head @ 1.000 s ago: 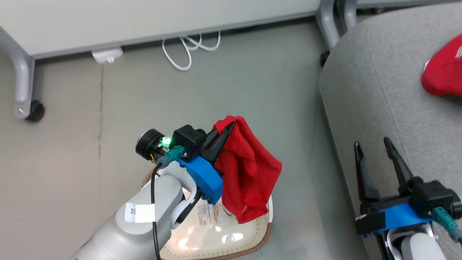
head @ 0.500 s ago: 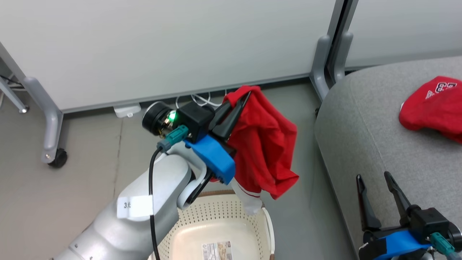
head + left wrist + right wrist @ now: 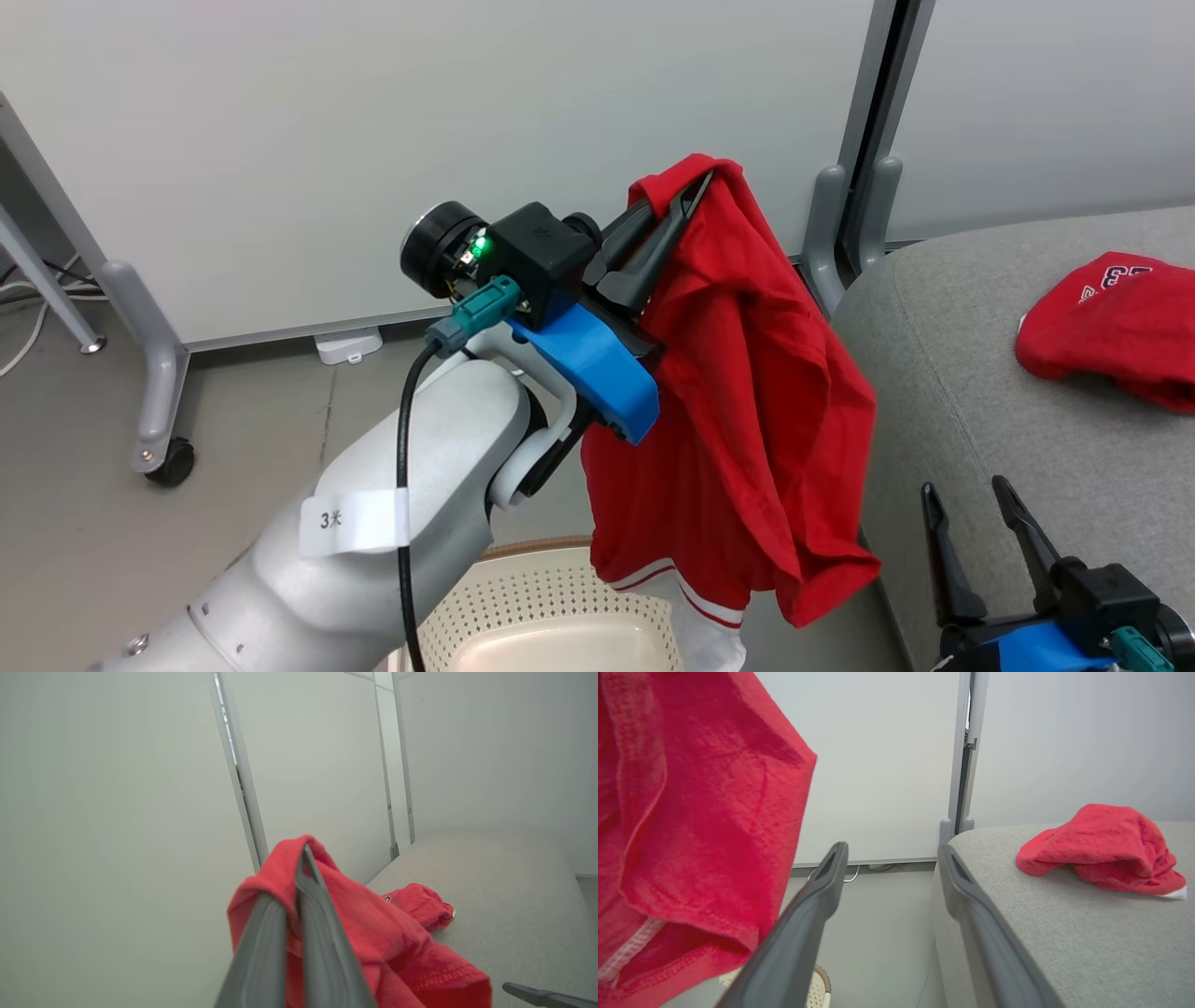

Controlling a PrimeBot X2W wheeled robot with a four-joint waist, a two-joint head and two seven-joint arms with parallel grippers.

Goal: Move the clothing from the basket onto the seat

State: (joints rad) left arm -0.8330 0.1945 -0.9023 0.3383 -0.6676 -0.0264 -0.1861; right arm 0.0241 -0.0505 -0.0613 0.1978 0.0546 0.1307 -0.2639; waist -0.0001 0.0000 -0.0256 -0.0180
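Aloft, red garment [image 3: 747, 392] between the left fingers [image 3: 658, 245], above basket [image 3: 541, 597]

Light is bright, even and diffuse in all three views; I note no glare. Head view: sharp, with a soft shadow on the floor [image 3: 233, 448] beneath the white partition [image 3: 280, 140] and a green indicator lamp [image 3: 480, 247] glowing. Left wrist view: hazy, the left gripper's fingers [image 3: 322, 933] blurred near the lens, the partition post [image 3: 240, 774] leaning. Right wrist view: the red garment [image 3: 691, 812] looks slightly soft.
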